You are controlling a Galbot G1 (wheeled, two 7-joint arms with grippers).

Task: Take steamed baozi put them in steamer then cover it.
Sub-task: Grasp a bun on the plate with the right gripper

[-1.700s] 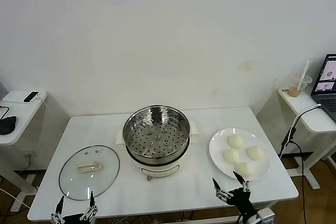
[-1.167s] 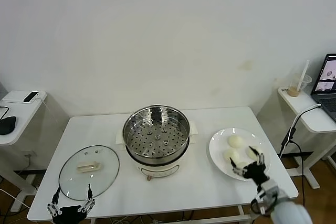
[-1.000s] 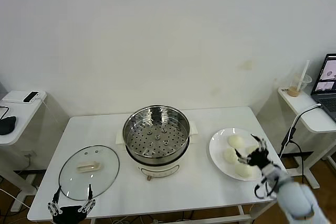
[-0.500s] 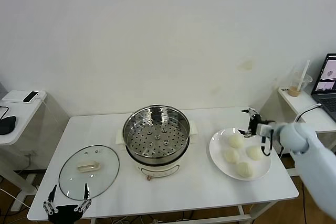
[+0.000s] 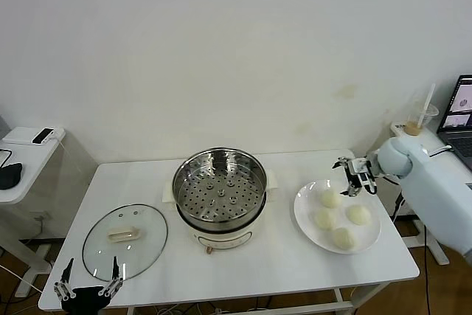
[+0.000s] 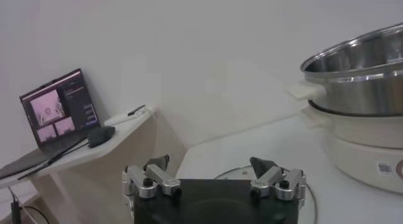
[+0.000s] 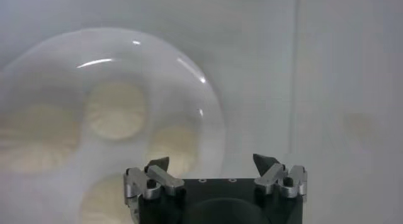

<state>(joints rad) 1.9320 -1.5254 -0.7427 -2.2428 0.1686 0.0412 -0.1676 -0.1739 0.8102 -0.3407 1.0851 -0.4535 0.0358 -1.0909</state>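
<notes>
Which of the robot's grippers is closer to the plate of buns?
The right gripper: it hovers open at the far edge of the white plate. The left gripper sits across the table, near the glass lid.

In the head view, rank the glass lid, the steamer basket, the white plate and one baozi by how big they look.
1. Steamer basket
2. Glass lid and white plate: look alike, so unranked
3. Baozi

Shiny steel steamer — glass cover
</notes>
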